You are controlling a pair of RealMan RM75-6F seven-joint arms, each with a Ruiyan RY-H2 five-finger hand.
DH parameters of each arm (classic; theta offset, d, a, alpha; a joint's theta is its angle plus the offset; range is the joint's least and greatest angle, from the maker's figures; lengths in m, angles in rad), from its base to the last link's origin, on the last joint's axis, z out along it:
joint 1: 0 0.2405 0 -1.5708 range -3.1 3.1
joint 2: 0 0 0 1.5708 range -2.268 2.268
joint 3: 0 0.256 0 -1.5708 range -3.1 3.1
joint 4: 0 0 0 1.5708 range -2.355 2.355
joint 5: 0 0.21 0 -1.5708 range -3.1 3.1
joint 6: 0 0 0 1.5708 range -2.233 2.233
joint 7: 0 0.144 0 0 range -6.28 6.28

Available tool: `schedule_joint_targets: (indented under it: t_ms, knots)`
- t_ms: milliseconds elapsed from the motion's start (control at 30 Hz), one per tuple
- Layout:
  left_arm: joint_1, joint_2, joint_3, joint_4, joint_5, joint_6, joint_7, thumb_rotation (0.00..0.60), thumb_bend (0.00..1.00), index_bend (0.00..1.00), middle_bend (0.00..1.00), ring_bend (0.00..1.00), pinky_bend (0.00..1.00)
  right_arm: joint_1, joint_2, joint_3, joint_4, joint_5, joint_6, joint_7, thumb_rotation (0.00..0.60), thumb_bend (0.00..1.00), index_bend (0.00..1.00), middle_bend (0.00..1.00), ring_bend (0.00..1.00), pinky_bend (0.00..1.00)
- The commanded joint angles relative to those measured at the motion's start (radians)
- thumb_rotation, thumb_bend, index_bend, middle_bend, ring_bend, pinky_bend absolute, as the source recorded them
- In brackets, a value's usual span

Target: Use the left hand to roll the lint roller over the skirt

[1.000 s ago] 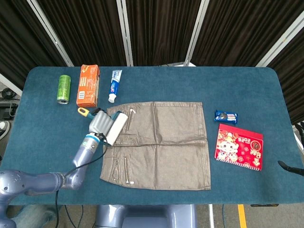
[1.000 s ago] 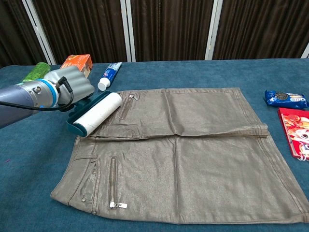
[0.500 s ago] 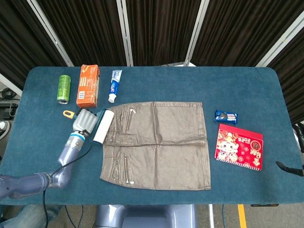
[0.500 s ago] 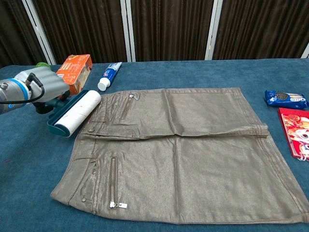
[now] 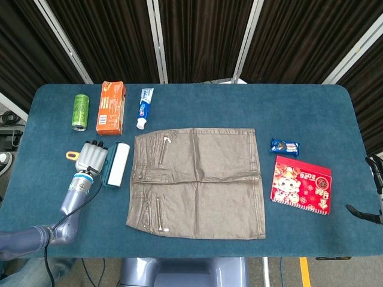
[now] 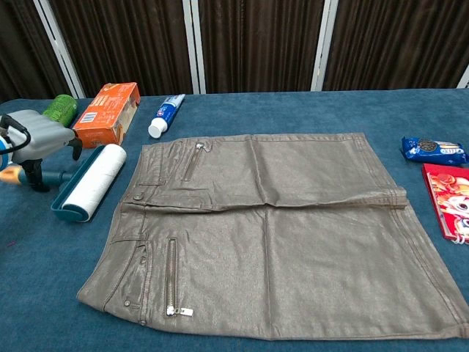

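Left robot hand (image 5: 91,156), gripping the lint roller (image 5: 116,164), has slid it off the skirt (image 5: 197,182) (onto table).

Blue table (image 5: 227,107) carries skirt (image 5: 200,179), lint roller (image 5: 117,164), can (image 5: 81,112), boxes.

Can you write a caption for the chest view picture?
Left hand at lint roller lying on the table beside the skirt.

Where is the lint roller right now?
The lint roller lies on the table left of the skirt, off the fabric, under the left hand, below the orange box.
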State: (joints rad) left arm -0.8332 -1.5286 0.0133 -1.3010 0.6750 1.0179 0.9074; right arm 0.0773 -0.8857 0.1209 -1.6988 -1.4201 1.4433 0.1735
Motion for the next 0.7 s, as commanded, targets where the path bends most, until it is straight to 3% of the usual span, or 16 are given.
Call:
schedule_joint_targets:
  t_ms: [33, 200, 267, 400, 700]
  knots:
    - [0.052, 0.077, -0.037, -0.116, 0.022, 0.075, -0.086, 0.6, 0.0, 0.0, 0.0, 0.0, 0.05, -0.001, 0.002, -0.003, -0.003, -0.009, 0.004, 0.004, 0.6, 0.0, 0.0, 0.0, 0.0, 0.0]
    - [0.114, 0.17, -0.071, -0.255, 0.094, 0.167, -0.208, 0.6, 0.0, 0.0, 0.0, 0.0, 0.01, -0.003, 0.005, -0.007, -0.01, -0.023, 0.011, 0.009, 0.6, 0.0, 0.0, 0.0, 0.0, 0.0]
    - [0.2, 0.249, -0.106, -0.392, 0.198, 0.3, -0.381, 0.6, 0.0, 0.0, 0.0, 0.0, 0.0, -0.006, 0.008, -0.008, -0.015, -0.032, 0.019, 0.011, 0.6, 0.0, 0.0, 0.0, 0.0, 0.0]
    - [0.31, 0.324, -0.068, -0.49, 0.376, 0.438, -0.514, 0.6, 0.0, 0.0, 0.0, 0.0, 0.0, -0.01, 0.009, -0.011, -0.014, -0.039, 0.028, 0.013, 0.6, 0.0, 0.0, 0.0, 0.0, 0.0]
    - [0.5, 0.385, 0.049, -0.588, 0.59, 0.629, -0.575, 0.6, 0.0, 0.0, 0.0, 0.0, 0.0, -0.019, 0.011, -0.014, -0.016, -0.055, 0.053, 0.007, 0.6, 0.0, 0.0, 0.0, 0.0, 0.0]
